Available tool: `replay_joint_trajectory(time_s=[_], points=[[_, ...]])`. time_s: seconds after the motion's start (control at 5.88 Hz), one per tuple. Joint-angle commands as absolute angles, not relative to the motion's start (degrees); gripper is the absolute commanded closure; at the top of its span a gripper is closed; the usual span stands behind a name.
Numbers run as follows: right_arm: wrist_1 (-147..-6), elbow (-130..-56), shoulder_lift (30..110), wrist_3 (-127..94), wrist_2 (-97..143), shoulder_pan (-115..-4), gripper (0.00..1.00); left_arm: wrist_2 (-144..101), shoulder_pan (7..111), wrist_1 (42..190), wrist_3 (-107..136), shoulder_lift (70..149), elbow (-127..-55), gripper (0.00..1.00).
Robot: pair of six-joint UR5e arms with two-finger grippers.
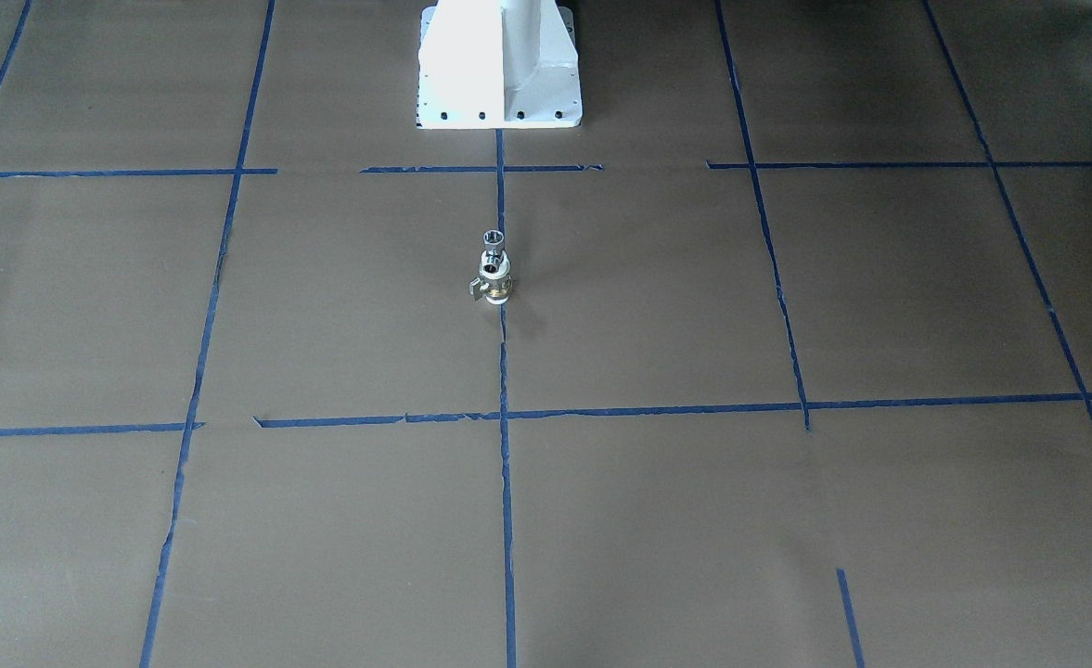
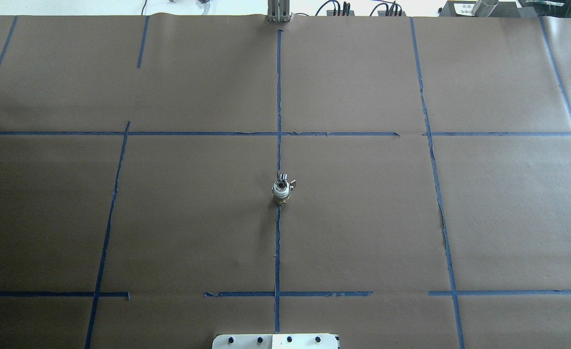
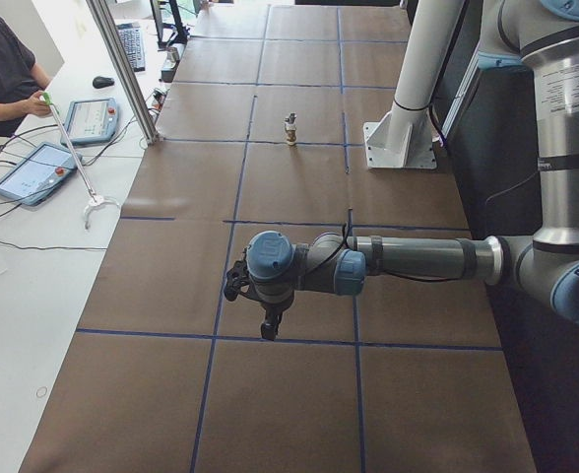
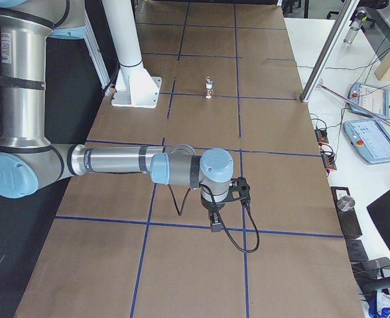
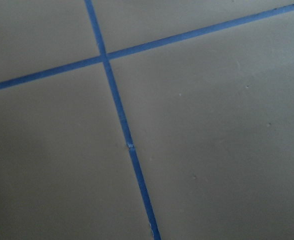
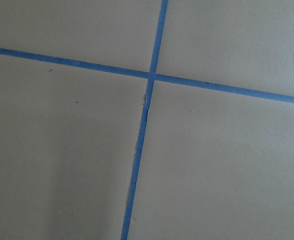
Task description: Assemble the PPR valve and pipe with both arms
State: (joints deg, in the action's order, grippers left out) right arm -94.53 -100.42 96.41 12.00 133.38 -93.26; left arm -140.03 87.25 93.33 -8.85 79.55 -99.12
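Observation:
The PPR valve [image 1: 494,283], with white ends, a brass middle and a small side lever, stands upright on the centre tape line. The silver pipe [image 1: 493,243] sits on top of it, open end up. The joined pair also shows in the overhead view [image 2: 282,189] and in both side views [image 3: 290,130] [image 4: 209,87]. My left gripper [image 3: 268,327] hangs high over the paper at the table's left end, far from the pair. My right gripper [image 4: 215,222] hangs high at the right end. I cannot tell whether either is open or shut. Both wrist views show only paper and tape.
The white pedestal base [image 1: 499,65] stands behind the valve. Blue tape lines [image 2: 278,97] grid the brown paper. An operator [image 3: 4,59] sits beyond the far edge with tablets [image 3: 33,172]; an aluminium post [image 3: 122,69] rises at that edge.

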Motion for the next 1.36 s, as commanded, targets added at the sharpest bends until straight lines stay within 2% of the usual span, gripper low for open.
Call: replay_joint_trajectory(time_s=[0.0, 1.19], points=[[-94.7, -101.2, 97.7, 16.0, 133.2, -93.3, 0.00, -140.2, 87.6, 91.9, -8.9, 79.2, -97.4, 0.00], [-94.4, -101.2, 97.7, 14.9, 133.8, -90.2, 0.00, -140.5, 87.7, 92.7, -9.3, 79.1, -97.4, 0.00]])
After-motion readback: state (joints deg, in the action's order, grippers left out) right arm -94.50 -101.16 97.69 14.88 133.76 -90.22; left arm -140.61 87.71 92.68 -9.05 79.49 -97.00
